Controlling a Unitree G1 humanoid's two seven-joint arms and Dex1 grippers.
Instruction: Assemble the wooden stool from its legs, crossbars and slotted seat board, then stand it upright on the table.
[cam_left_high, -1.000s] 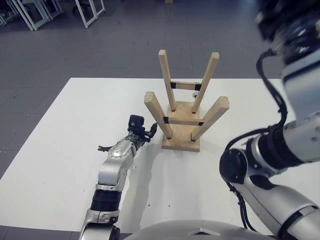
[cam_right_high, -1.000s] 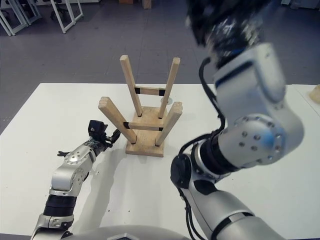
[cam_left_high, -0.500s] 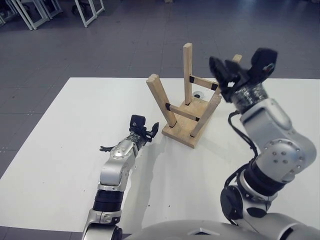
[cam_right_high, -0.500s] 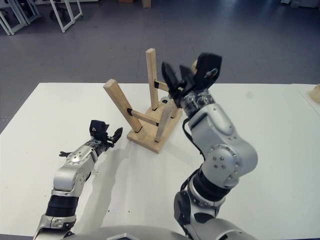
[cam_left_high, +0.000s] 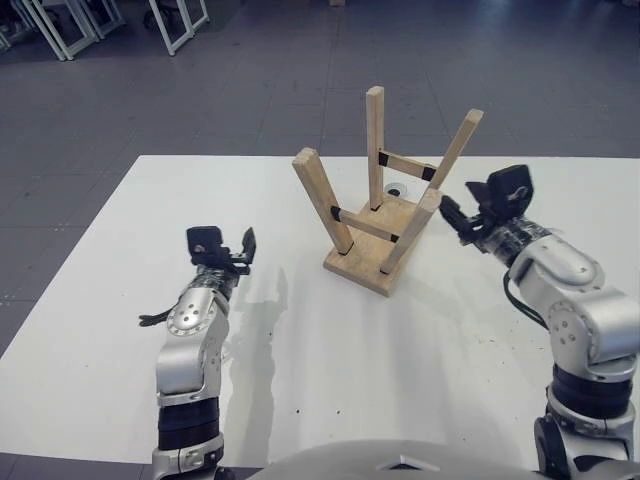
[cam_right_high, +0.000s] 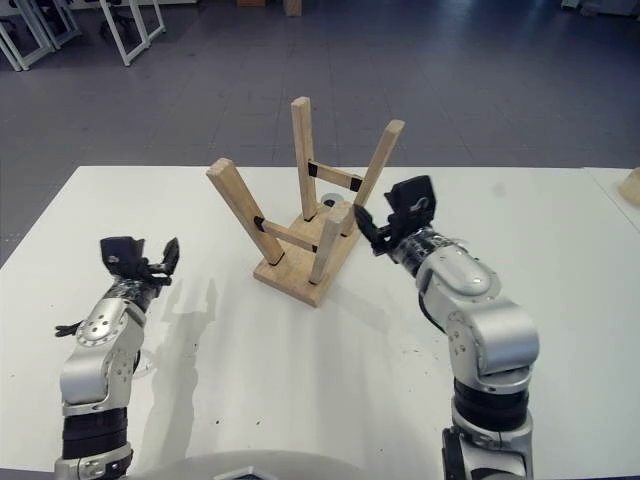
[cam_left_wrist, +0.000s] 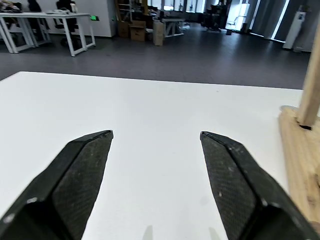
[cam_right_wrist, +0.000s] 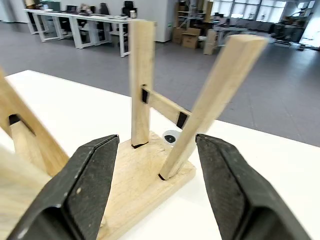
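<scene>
The wooden stool stands upside down mid-table, with its seat board down and its legs splayed upward, their long axes near vertical. The right gripper, jaws wide and empty, hovers at the stool's 3 o'clock, just beside the near-right leg. The left gripper — equally wide — sits well apart at 9 o'clock. The right arm looks better placed for the flip.

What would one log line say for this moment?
pale wooden stool: assembled, upside down on white table | left gripper: open, clear of stool | right gripper: open, near a leg
</scene>
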